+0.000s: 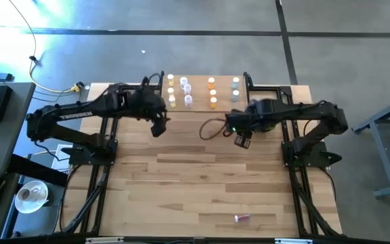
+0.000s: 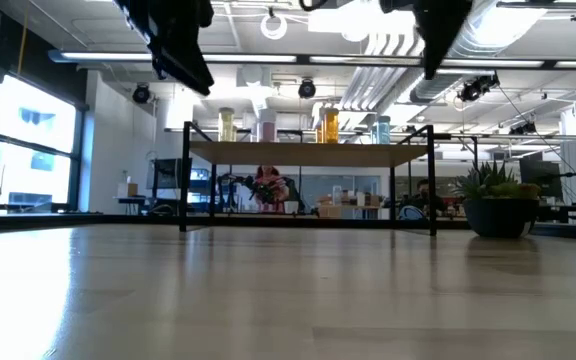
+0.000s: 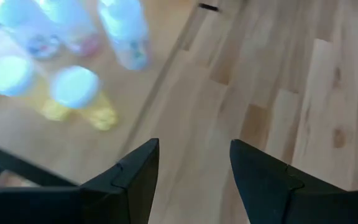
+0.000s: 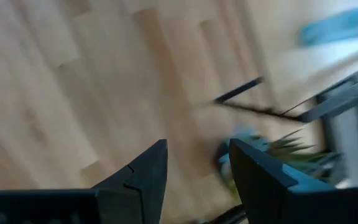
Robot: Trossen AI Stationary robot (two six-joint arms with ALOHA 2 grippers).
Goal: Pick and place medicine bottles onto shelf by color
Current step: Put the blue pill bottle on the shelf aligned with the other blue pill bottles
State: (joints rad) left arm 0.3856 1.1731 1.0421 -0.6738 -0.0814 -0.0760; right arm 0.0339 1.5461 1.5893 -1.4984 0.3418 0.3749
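Both arms hang above the table [image 1: 202, 183], in front of the shelf [image 1: 205, 91], with nothing in either end effector.

Left end effector [image 1: 158, 129] — raised over the boards just in front of the shelf's left end. Its wrist view shows the two dark fingers [image 3: 135, 171] parted with only bare planks in the gap; the white-capped yellow bottles [image 3: 82, 99] and clear bottles [image 3: 126, 31] lie ahead of it on the shelf top.

Right end effector [image 1: 242, 140] — also held up off the table, in front of the shelf's right end. Fingers [image 4: 145, 171] stand apart with nothing between them; bare planks show in the gap. The potted plant [image 4: 272, 152] is blurred past the fingertips.

The medicine bottles [image 1: 181, 91] stand upright on the shelf in colour groups. From above: yellow at the left, clear/white next to them, orange [image 1: 212, 91] right of middle, blue-grey [image 1: 235, 88] at the right end. The table-height view agrees — yellow, pinkish, orange and blue-grey bottles in a row along the light wooden top, on thin black legs.

One pinkish-red bottle [image 1: 242, 217] lies on its side on the table near the front edge, well apart from the shelf and both arms.

The plant sits at the right in the table-height view, beside the shelf's right legs.
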